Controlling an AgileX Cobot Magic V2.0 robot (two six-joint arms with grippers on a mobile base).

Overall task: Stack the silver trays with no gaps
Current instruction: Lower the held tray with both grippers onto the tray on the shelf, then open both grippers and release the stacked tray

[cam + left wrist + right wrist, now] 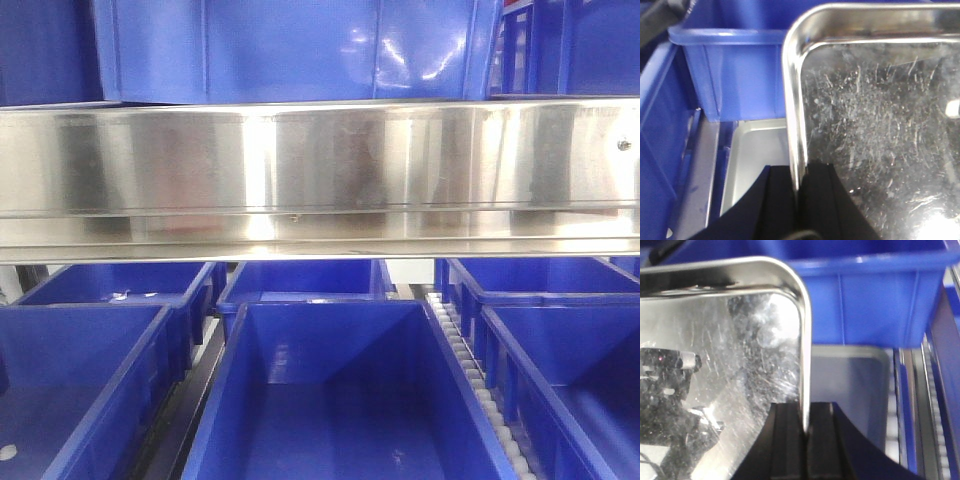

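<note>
In the left wrist view my left gripper (799, 170) is shut on the left rim of a shiny, scratched silver tray (880, 125). In the right wrist view my right gripper (806, 407) is shut on the right rim of the same tray (730, 350). The held tray hangs above a second silver tray, which shows below and to the left in the left wrist view (757, 155) and below and to the right in the right wrist view (850, 385). How far apart the two trays are I cannot tell. Neither the trays nor the grippers show in the front view.
A blue bin stands just behind the trays (735, 75) (875, 300). In the front view a long brushed-steel band (320, 170) with a screw head crosses the frame. Several blue bins (330, 390) lie below it, with a white roller strip (470, 370) between two.
</note>
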